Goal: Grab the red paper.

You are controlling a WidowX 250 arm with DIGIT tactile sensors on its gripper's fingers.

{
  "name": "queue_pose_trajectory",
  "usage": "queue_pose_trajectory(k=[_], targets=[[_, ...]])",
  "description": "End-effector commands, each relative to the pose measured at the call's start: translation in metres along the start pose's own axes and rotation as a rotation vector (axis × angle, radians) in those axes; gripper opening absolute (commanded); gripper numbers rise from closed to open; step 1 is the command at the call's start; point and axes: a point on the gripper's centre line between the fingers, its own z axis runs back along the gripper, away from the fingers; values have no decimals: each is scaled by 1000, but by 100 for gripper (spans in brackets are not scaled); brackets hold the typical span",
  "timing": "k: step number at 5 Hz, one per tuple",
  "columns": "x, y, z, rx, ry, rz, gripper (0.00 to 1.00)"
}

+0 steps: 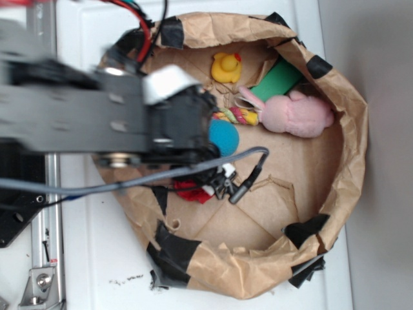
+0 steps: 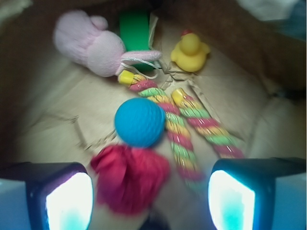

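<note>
My claw (image 2: 148, 191) sits wide open over the red paper (image 2: 130, 177), so the fingers can straddle it beside the ball (image 2: 140, 122).

Teal ball (image 2: 139, 122) and rope toy (image 2: 180, 136) crowd red paper (image 2: 129, 178).

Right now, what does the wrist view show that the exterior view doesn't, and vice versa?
Wrist only: the open pincer with its pads either side of the red paper, and the full rope toy.
Exterior only: the arm and the taped paper wall; the red paper is mostly hidden.
Both: teal ball, duck, pink plush, green block.
</note>
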Motion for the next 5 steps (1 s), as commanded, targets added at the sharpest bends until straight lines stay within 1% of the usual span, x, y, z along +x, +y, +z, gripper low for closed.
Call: queue_pose_trajectory(k=[1, 2, 3, 4, 5], targets=[[-35, -57, -20, -176, 85, -254, 100], [-48, -65, -13, -199, 125, -278, 100], [-56, -67, -22, -176, 120, -315, 100], [-34, -64, -31, -144, 71, -306, 100], [-18, -71, -27, -169, 38, -294, 100]])
